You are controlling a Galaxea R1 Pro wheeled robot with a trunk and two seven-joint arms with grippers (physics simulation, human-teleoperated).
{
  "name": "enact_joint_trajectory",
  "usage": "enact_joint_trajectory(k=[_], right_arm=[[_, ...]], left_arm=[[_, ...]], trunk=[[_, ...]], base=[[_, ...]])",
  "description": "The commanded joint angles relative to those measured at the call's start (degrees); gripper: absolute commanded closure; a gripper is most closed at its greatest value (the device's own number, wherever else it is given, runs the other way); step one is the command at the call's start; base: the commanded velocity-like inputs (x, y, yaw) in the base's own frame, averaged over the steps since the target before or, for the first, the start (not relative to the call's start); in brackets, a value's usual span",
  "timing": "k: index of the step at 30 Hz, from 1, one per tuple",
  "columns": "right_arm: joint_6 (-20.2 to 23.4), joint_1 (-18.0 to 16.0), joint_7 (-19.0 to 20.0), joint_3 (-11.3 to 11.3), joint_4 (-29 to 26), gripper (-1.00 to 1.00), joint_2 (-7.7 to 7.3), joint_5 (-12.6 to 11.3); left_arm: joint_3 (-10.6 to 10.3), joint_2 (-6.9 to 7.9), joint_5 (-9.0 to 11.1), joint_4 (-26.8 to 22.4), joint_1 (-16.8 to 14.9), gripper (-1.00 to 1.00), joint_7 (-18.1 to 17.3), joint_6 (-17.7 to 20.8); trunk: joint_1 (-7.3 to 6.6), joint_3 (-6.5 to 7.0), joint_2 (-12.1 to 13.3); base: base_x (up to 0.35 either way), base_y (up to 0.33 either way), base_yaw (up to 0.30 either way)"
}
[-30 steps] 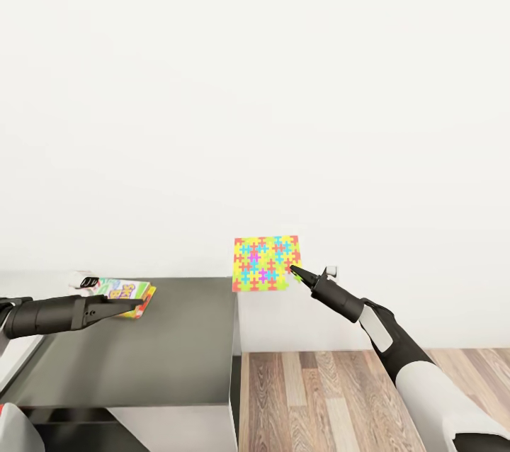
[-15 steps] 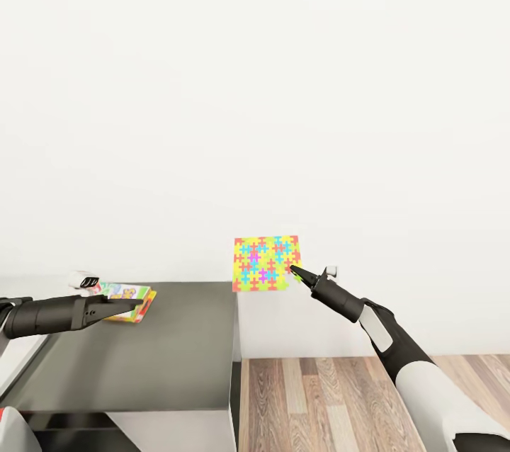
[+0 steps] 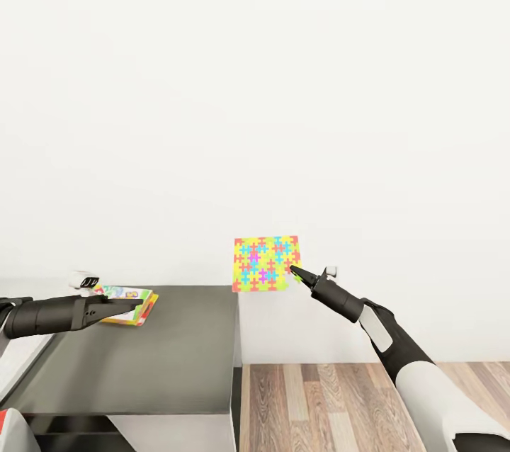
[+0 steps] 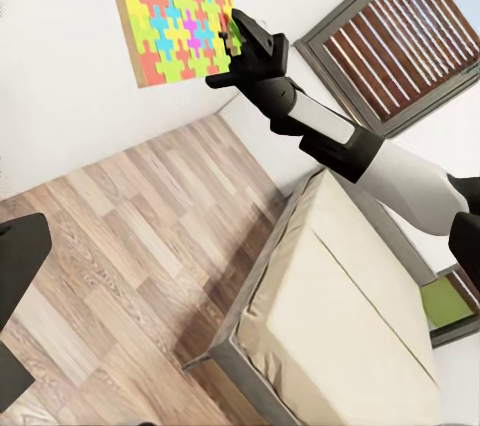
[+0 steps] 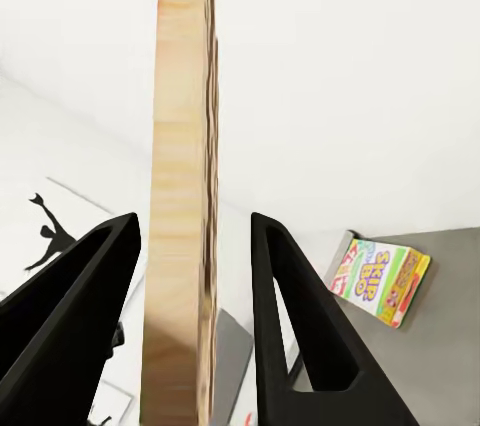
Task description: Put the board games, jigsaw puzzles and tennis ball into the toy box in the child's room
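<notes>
The right gripper (image 3: 292,268) is closed on the jigsaw puzzle (image 3: 266,263), pinching it by its right edge; the puzzle is held up on its edge in the air, its bright face turned toward the robot, with the white wall (image 3: 255,83) behind it; it hangs just past the right end of the table (image 3: 156,360), above the wood floor (image 3: 340,406); in the right wrist view the two black fingers (image 5: 290,326) sit on each side of the puzzle's pale wooden edge (image 5: 182,196); in the left wrist view the same right gripper (image 4: 238,38) grips the puzzle (image 4: 175,8), and the beige bed (image 4: 340,336) lies on the floor below the arm.

The left gripper (image 3: 134,307) reaches over the far left part of the dark table top; its tips are in the air, and in the head view they only overlap the board game (image 3: 129,295), a flat box lying on the table close to the wall; I cannot tell if this gripper is open or closed; in the right wrist view the box (image 5: 383,281) shows the words SKIP-BO and lies flat on the dark top.
</notes>
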Motion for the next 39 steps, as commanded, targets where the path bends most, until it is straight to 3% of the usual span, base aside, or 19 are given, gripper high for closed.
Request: enact_joint_trajectory(k=[1, 8, 29, 32, 39], right_arm=[[0.46, -0.05, 0.07, 0.00, 0.00, 1.00, 0.02, -0.35], [0.19, -0.05, -0.10, 0.00, 0.02, 1.00, 0.05, -0.15], [0.12, -0.07, -0.05, 0.00, 0.02, 1.00, 0.00, -0.05], [0.11, -0.06, -0.09, 0.00, 0.02, 1.00, 0.04, -0.05], [0.11, -0.05, -0.01, 0.00, 0.02, 1.00, -0.02, -0.05]], left_arm=[[-0.02, 0.02, -0.02, -0.01, -0.05, -1.00, -0.22, 0.61], [0.01, 0.02, -0.02, -0.01, -0.05, -1.00, -0.22, 0.61], [0.56, 0.29, 0.12, -0.07, -0.06, -1.00, -0.22, 0.67], [1.67, 0.52, 0.16, -0.12, -0.07, -1.00, -0.22, 0.69], [6.77, 0.99, 0.24, -0.25, 0.17, -1.00, -0.22, 0.83]], trunk=[[0.04, -0.10, -0.13], [0.04, -0.05, -0.13], [0.04, 0.11, -0.13], [0.04, 0.18, -0.13], [0.04, 0.35, -0.13]], base=[[0.000, 0.000, 0.024], [0.000, 0.000, 0.068], [0.000, 0.000, 0.278], [0.000, 0.000, 0.288], [0.000, 0.000, 0.288]])
